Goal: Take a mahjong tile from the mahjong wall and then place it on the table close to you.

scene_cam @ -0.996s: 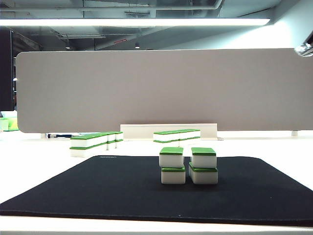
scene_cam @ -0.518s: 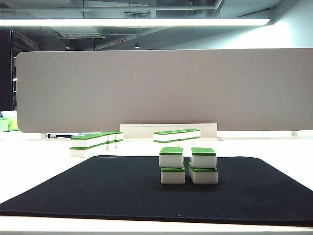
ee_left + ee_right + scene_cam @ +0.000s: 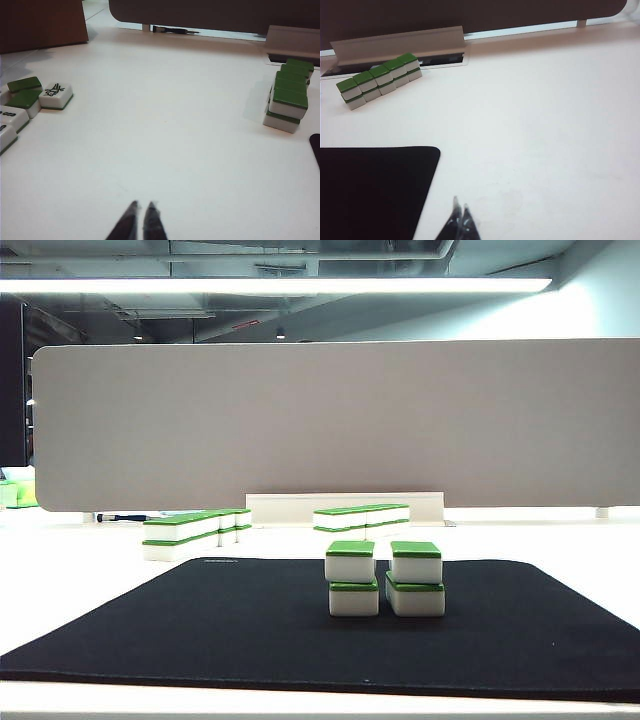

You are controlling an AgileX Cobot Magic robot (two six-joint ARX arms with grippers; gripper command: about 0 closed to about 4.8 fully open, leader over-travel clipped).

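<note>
White table (image 3: 80, 580), unreadable mat (image 3: 300, 630) logo, both claws (image 3: 140, 210) (image 3: 460, 212) closed above.

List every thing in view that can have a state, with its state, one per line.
left gripper: shut, empty, above bare table.
right gripper: shut, empty, above the table beside the black mat.
mahjong wall: intact row, stacked two high, green tops up.
tiles on the mat: two stacks of two, close together.
loose tiles: lying flat, three face up.
</note>
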